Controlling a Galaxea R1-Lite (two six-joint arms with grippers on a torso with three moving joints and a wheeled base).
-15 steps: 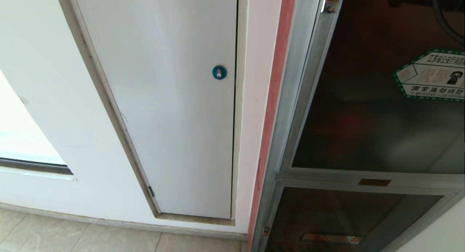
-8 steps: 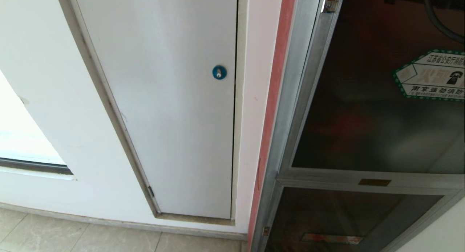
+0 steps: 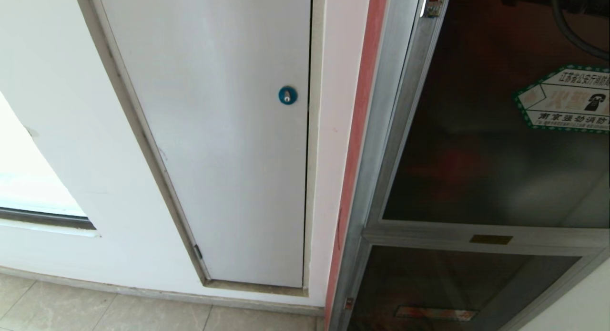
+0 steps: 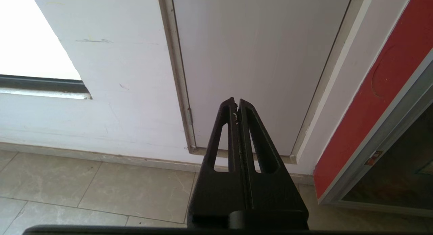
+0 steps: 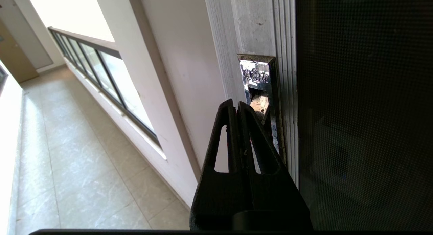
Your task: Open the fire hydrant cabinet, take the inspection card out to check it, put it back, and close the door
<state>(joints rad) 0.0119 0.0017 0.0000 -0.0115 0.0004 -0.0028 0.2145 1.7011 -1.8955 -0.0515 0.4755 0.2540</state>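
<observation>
Silver-framed dark glass: I judge the door [image 3: 495, 130] rigid, swinging freely on hinges, its pane fragile and too slick to grip. It stands shut in the fire hydrant cabinet [image 3: 381, 154]. My right gripper [image 5: 236, 104], jaws closed on nothing, sits just beside the chrome latch recess [image 5: 258, 89]; I would pull there. Left gripper [image 4: 235, 104] hangs closed, well clear of the latch.
</observation>
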